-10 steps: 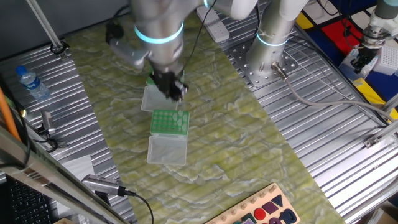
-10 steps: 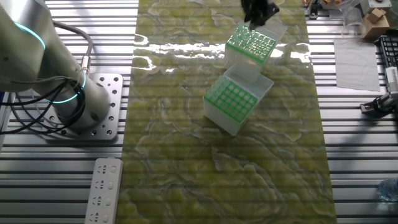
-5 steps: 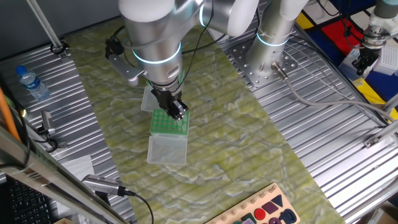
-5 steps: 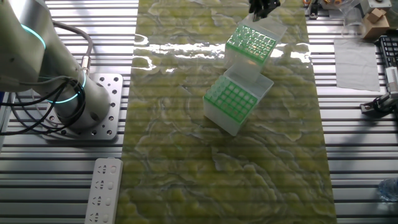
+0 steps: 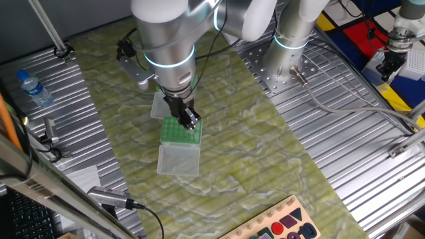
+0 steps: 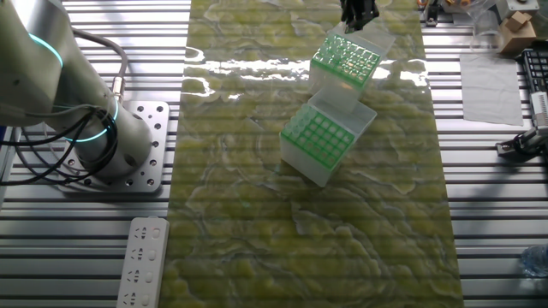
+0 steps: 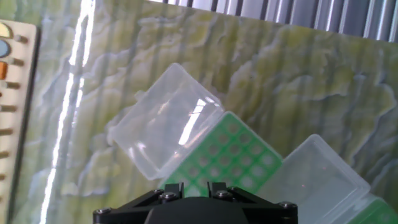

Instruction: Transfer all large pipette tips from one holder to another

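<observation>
Hand view looks straight down on a green-topped rack (image 7: 233, 158) with its clear lid (image 7: 165, 121) thrown open. A second lid (image 7: 314, 174) and the corner of a second rack (image 7: 380, 210) sit to the right. The gripper's two black fingertips show with a gap between them, but whether they are pinching a tip cannot be told.

From one fixed view, the gripper hangs just above that same rack, and the arm hides most of the other holder behind it.

Only the other fixed view shows both holders plainly. The rack under the gripper carries pale glints across its top, probably the large pipette tips (image 6: 347, 56) seated in their holes. The near rack (image 6: 318, 137) holds pale tips in its left-hand rows, and the rest looks empty.

By that reading the transfer is well under way, with some tips already in the near rack. No single tip is sharp enough to count. A wooden board (image 7: 9, 62) edges into the hand view at left.
</observation>
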Available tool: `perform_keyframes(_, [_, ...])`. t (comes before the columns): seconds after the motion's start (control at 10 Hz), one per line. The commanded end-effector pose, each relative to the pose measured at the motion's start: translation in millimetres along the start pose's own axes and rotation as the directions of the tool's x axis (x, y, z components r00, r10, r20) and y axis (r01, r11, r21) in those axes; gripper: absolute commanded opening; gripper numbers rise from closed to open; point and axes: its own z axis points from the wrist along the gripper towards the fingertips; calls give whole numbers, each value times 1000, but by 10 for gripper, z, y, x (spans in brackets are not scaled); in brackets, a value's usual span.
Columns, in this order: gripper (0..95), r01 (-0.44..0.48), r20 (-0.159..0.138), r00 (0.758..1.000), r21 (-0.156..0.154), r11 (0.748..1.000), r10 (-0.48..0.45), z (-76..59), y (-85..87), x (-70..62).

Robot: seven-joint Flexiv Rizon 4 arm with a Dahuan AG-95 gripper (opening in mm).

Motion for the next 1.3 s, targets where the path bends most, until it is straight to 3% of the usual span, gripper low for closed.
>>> perform_keyframes(0.1, [190, 17, 9, 1000, 2, 1000, -17, 45, -164, -9])
perform_keyframes(0.8, [190, -52, 22, 998, 1, 999, 52, 273, -240, -7])
perform_keyframes(1.3, [190, -69, 23, 997, 1, 998, 69, 360, -214, 15])
